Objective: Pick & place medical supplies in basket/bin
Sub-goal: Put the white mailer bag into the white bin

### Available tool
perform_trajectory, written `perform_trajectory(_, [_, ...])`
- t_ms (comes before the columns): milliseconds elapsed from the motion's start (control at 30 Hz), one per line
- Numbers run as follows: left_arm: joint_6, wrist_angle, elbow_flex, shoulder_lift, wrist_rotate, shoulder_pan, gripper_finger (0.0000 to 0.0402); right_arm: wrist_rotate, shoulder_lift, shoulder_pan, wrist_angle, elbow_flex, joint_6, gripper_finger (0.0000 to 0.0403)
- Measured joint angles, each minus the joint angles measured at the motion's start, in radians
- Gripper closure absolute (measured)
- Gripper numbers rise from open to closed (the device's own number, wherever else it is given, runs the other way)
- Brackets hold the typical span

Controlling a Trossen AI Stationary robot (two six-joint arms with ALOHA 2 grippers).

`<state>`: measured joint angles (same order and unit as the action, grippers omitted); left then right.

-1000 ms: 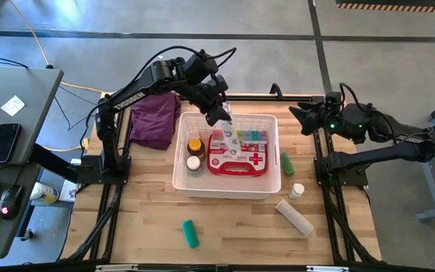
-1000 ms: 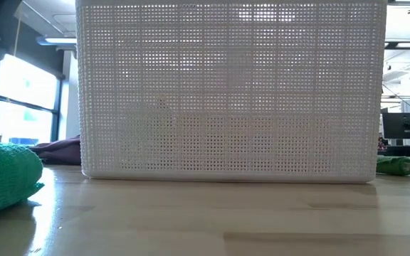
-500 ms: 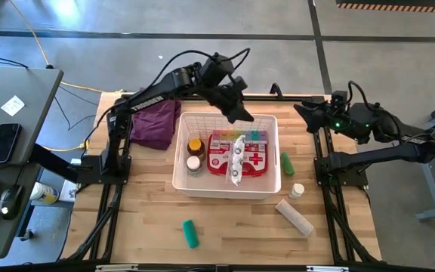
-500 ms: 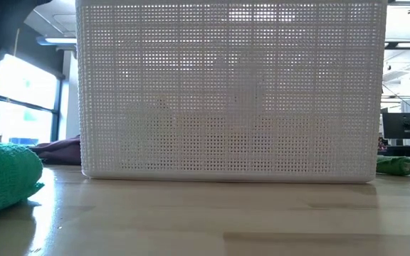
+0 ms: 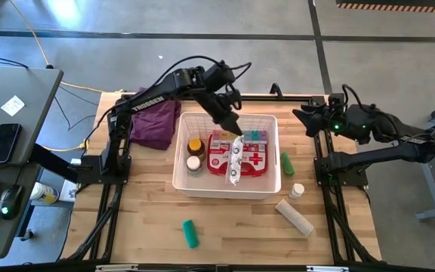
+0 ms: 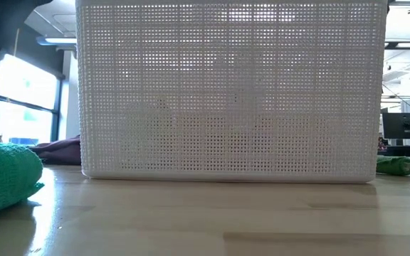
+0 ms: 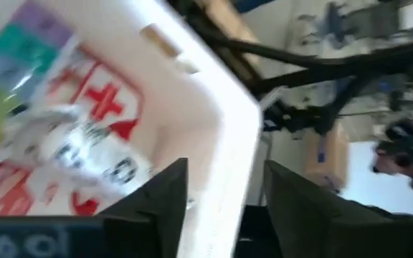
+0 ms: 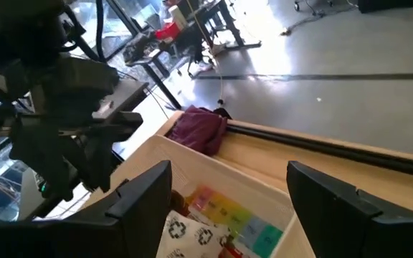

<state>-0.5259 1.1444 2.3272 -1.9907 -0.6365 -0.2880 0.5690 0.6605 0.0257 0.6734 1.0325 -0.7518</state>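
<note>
Left arm: reaches from table's far-left across to white basket (image 5: 266,189); left gripper (image 5: 231,125) above its far rim, fingers parted, empty.
Right arm: folded at table's right edge, right gripper (image 5: 302,119) wide apart, empty, clear of basket.
In basket: 1 red first-aid pouch (image 5: 255,162); 1 white printed packet (image 5: 235,159) lying across pouch; 1 rainbow pill organizer (image 5: 251,137); 1 amber bottle (image 5: 195,146); 1 white-capped bottle (image 5: 193,164).
On table: 2 green tubes (image 5: 191,233), (image 5: 287,163); 1 small white-capped bottle (image 5: 297,190); 1 beige roll (image 5: 294,217).
Purple cloth (image 5: 154,121) beside basket's left.
</note>
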Motion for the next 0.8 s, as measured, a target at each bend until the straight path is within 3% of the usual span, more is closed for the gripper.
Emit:
perform_trajectory(133, [-0.068, 0.053, 0.000, 0.000, 0.121, 0.017, 0.0156, -0.001, 0.000, 0.000, 0.050, 0.000, -0.047, 0.0137])
perform_trajectory(400, [-0.161, 0.071, 0.000, -0.014, 0.226, 0.108, 0.0095, -0.081, 0.008, 0.000, 0.116, 0.000, -0.064, 0.0137])
perform_trajectory(500, [-0.188, 0.088, 0.002, -0.033, 0.314, 0.135, 0.0074, -0.082, 0.008, 0.000, 0.117, 0.000, -0.062, 0.0137])
perform_trajectory(800, [-0.315, 0.122, 0.000, -0.063, 0.492, 0.160, 0.0033, -0.166, 0.007, 0.000, 0.132, 0.000, -0.049, 0.0137])
